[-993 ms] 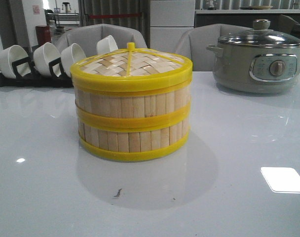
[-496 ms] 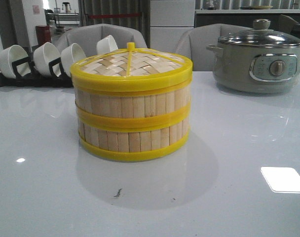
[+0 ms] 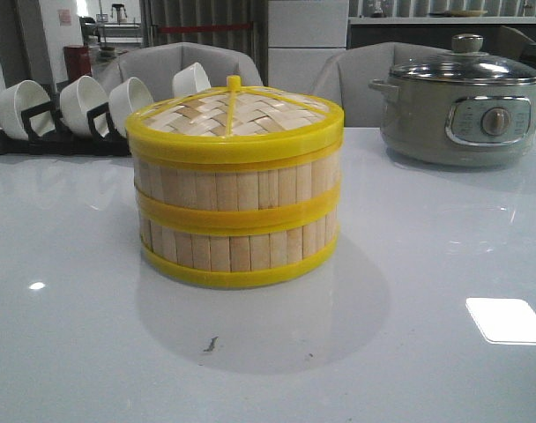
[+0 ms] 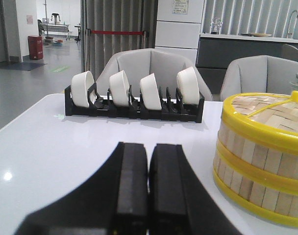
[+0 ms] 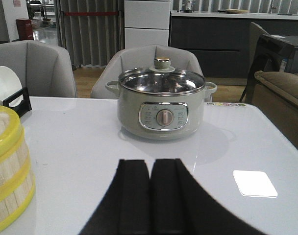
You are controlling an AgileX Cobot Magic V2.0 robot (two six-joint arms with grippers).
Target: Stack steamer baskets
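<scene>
Nothing has moved since the earlier frames: the steamer baskets (image 3: 236,201) stand stacked under their lid (image 3: 234,115) mid-table (image 3: 427,352). Left gripper (image 4: 148,188) and right gripper (image 5: 151,196) are both closed, empty. Markings on the electric pot (image 5: 161,108) panel seem unreadable.

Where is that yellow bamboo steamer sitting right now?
In the front view the steamer stack, lid on, stands near the middle of the white table, with the bowl rack behind it to the left and the electric pot back right.
</scene>
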